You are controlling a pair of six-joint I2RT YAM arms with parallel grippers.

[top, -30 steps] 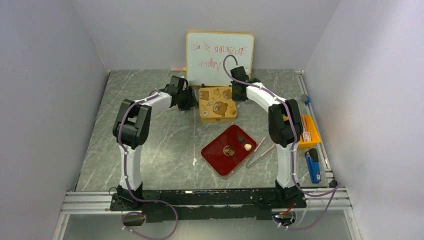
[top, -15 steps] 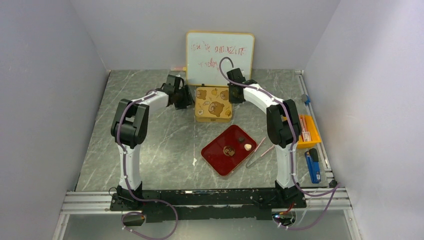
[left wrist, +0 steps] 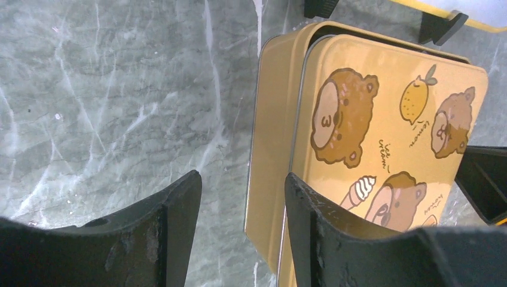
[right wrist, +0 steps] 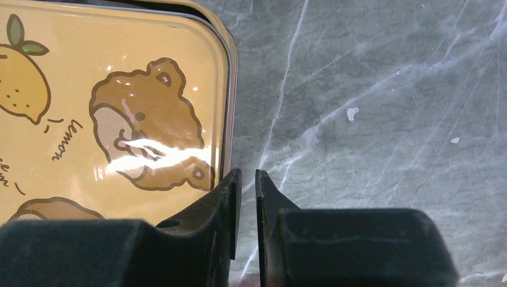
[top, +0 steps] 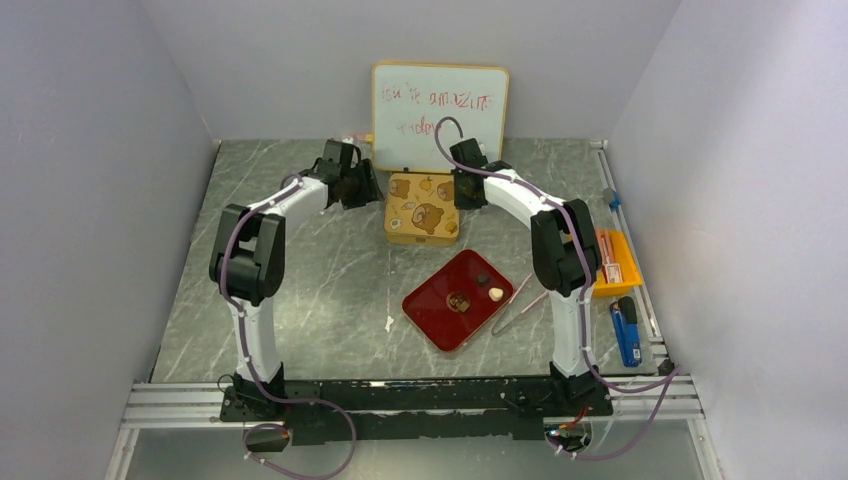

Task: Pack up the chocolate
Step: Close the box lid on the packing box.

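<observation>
The chocolate is three small pieces on a red tray [top: 430,322]: a dark piece [top: 482,278], a cream piece [top: 496,294] and a brown piece [top: 459,300]. A yellow tin [top: 424,208] printed with bears stands behind the tray, its lid [left wrist: 388,107] sitting slightly askew on the base. My left gripper [top: 357,187] is open at the tin's left side, and the tin's left wall [left wrist: 266,149] shows in the gap of the left gripper [left wrist: 242,179]. My right gripper [top: 462,190] is at the right side of the tin [right wrist: 119,89]. The right gripper [right wrist: 248,176] holds only a slim gap with nothing in it.
A whiteboard [top: 440,100] leans on the back wall just behind the tin. Pink tweezers [top: 520,302] lie right of the tray. An orange box [top: 612,262] and a blue lighter [top: 626,330] sit by the right rail. Grey walls close in on both sides.
The tin has slid left and a little toward the back. Both grippers have moved left alongside it. Tray, chocolate and tweezers have not moved.
</observation>
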